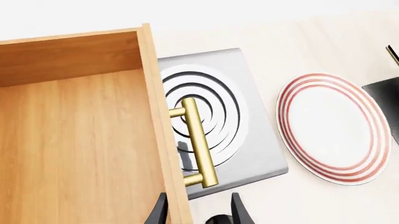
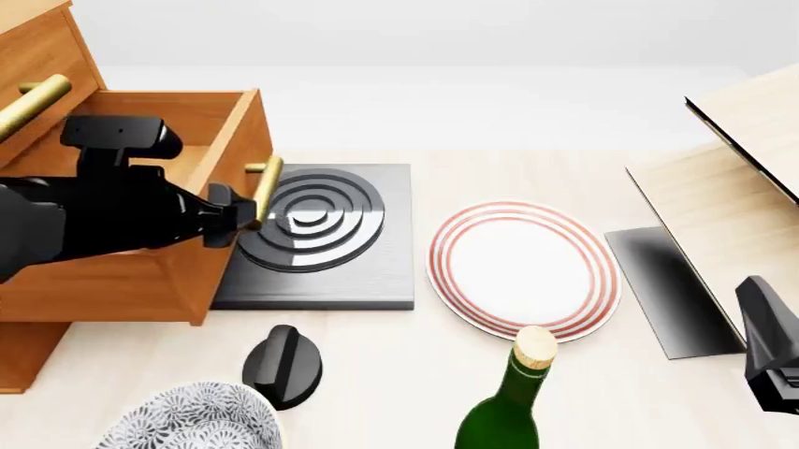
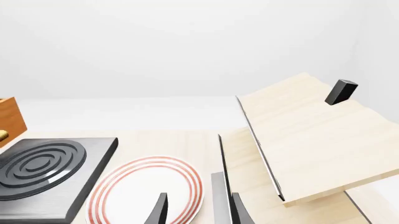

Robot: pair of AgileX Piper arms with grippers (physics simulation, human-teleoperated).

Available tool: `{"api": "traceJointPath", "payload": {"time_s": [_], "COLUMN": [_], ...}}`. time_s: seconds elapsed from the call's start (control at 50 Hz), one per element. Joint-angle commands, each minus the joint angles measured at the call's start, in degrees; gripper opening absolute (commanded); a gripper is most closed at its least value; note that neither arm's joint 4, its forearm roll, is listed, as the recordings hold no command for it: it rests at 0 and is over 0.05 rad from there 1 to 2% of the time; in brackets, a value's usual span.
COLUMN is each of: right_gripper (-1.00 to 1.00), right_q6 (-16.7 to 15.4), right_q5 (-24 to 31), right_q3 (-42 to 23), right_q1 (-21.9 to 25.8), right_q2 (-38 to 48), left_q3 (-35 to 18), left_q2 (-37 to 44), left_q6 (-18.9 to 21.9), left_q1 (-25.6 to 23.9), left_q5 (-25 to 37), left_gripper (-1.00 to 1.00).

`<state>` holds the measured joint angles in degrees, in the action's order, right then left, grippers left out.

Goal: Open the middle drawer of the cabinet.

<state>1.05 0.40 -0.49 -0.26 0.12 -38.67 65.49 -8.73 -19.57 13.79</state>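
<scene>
With the middle drawer (image 2: 150,187) extended, we keep the left gripper (image 1: 198,212), fingers (image 1: 238,211) parted astride the drawer front below the handle (image 1: 199,142) and clamping nothing, pulling straight; the right gripper (image 3: 196,210) idles open, empty.

The middle drawer (image 2: 150,271) stands pulled out of the orange-brown cabinet (image 2: 37,56).

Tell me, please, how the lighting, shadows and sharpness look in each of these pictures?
Left wrist view: even, bright light, all sharp, the brass handle casting a soft shadow on the burner plate. Front view: crisp, a faint sheen on the burner rings, a solid black panel beside the tilted board. Right wrist view: washed-out white background, no blur.
</scene>
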Motion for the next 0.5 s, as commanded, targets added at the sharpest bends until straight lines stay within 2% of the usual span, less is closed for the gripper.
{"api": "traceJointPath", "payload": {"time_s": [0.02,0.4,0.5], "right_gripper": [1.0,1.0,1.0], "right_q6": [-0.2,-0.2,-0.2], "right_q5": [-0.2,-0.2,-0.2], "right_q3": [0.1,0.1,0.1], "right_q1": [0.1,0.1,0.1], "right_q2": [0.1,0.1,0.1], "left_q3": [-1.0,-2.6,-2.8], "left_q2": [0.1,-0.8,-1.4], "left_q6": [0.3,0.4,1.1], "left_q1": [-2.4,-5.4,-4.8], "left_q5": [0.6,1.8,2.0], "left_gripper": [1.0,1.0,1.0]}}
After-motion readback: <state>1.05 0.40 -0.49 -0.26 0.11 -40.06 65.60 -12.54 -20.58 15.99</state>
